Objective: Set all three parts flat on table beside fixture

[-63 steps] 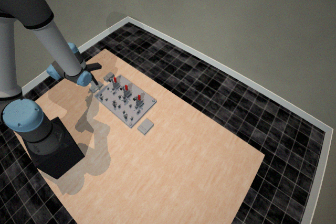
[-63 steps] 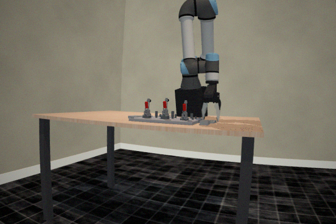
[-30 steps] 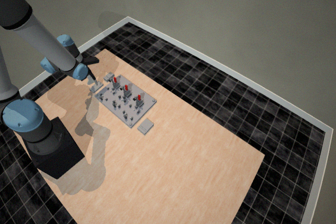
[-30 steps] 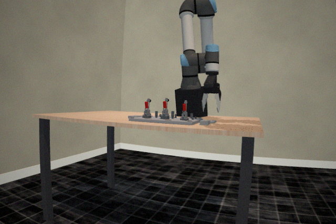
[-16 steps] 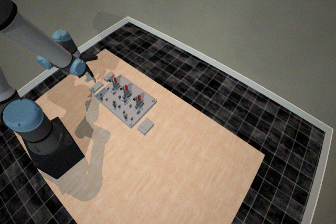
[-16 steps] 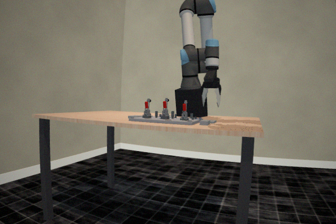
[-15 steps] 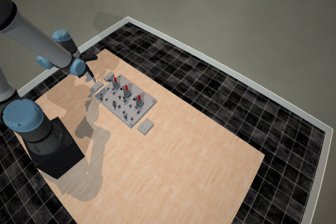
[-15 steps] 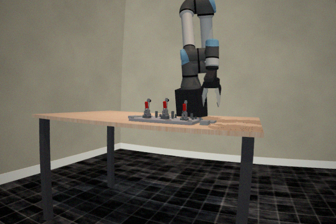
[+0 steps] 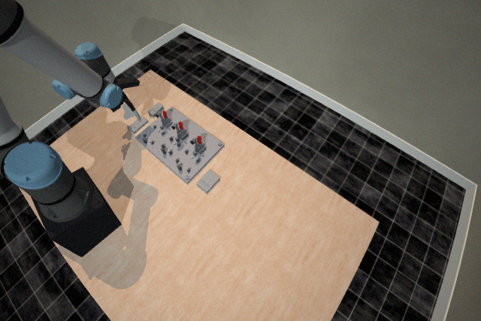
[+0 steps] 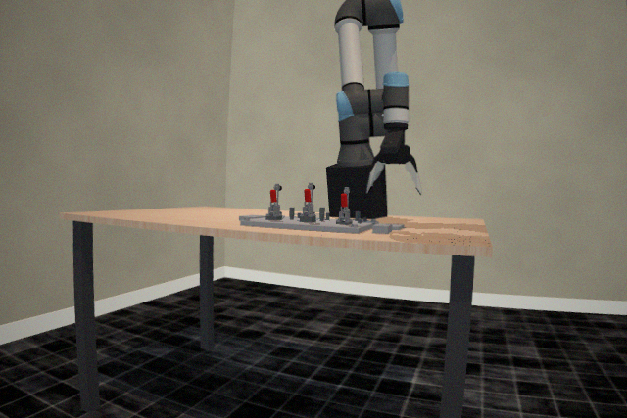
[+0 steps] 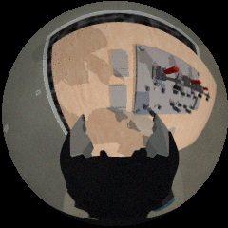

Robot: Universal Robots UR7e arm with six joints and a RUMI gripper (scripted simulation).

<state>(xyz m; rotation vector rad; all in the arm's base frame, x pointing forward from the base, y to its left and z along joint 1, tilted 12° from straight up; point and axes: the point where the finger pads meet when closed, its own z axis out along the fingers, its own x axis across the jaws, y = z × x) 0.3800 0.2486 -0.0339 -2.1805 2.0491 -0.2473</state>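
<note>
Grey rect. blocks (image 9: 208, 180) flat on wood-grain table (image 9: 248, 231) (image 10: 167, 218) (image 11: 78, 83), hand (image 10: 394, 193) (image 11: 119, 114) wide open, w/ nothing held

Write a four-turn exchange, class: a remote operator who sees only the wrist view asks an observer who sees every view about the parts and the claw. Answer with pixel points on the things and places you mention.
Operator: I see two grey parts (image 9: 138, 125) (image 9: 155, 109) (image 10: 382, 228) (image 11: 118, 96) (image 11: 119, 63) beside one end of the fixture (image 9: 213, 146) (image 10: 304, 226) (image 11: 142, 62). Where is the third?
Observer: The top view shows the third part (image 9: 208, 180) (image 10: 247, 217) lying flat beside the opposite end.
Operator: Is the open claw (image 9: 135, 118) (image 10: 394, 193) (image 11: 119, 114) touching the table (image 9: 252, 231) (image 10: 152, 215) (image 11: 71, 85)?
Observer: No. The exterior view shows both fingertips above the tabletop, with a gap beneath them.
</note>
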